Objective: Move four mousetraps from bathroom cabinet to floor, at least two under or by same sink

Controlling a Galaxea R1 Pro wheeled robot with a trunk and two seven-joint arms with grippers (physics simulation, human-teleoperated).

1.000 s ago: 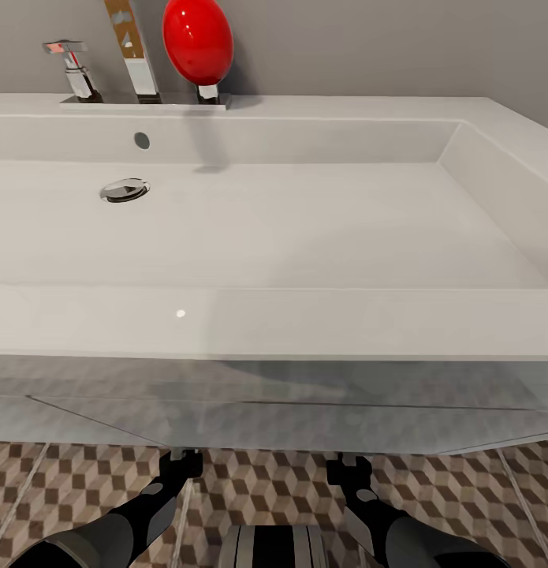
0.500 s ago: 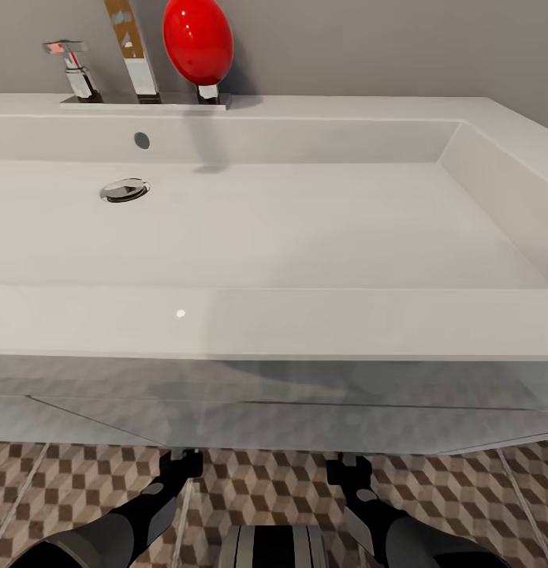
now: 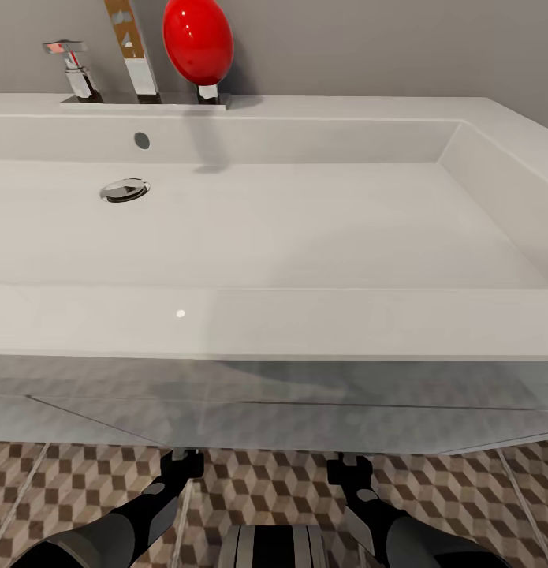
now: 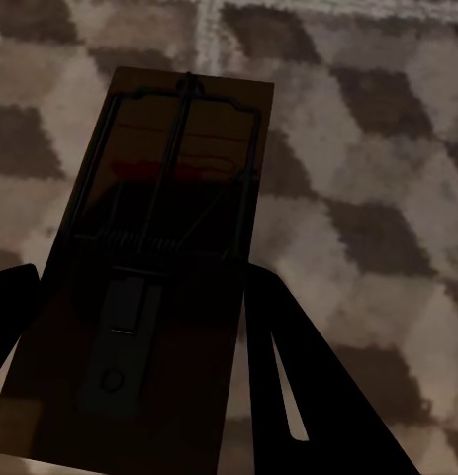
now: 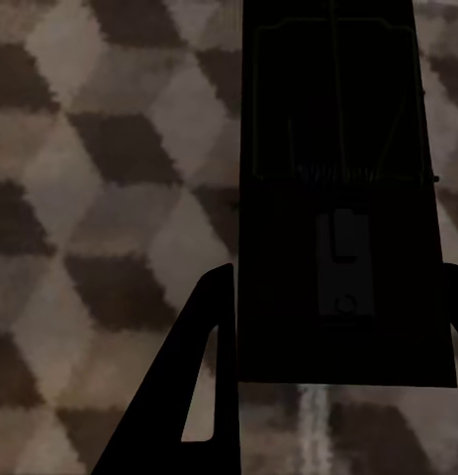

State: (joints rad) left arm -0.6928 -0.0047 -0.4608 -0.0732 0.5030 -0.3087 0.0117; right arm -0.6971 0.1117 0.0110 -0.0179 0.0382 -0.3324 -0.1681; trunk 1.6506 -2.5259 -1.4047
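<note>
Wide white sink (image 3: 305, 237) across the upper head view, cube-patterned bathroom floor (image 3: 266, 481) along the lower edge, left gripper (image 4: 139, 327) clamped on a mousetrap (image 4: 159, 247) mid-frame, right gripper (image 5: 327, 336) clamped on a second mousetrap (image 5: 337, 188) upper right, both above the tiles

Blocked from above by the wide white sink (image 3: 305, 237), its front edge hanging over both arms. Below it, open room over the bathroom floor (image 3: 258, 481), bare tiles between and beside the arms. Between the left fingers (image 4: 318, 386) sat one mousetrap (image 4: 159, 257), another mousetrap (image 5: 337, 198) between the right fingers (image 5: 189, 396), each filling the gap. Tap (image 3: 136, 51) and red object (image 3: 198, 39) stood well away at the sink's back.
</note>
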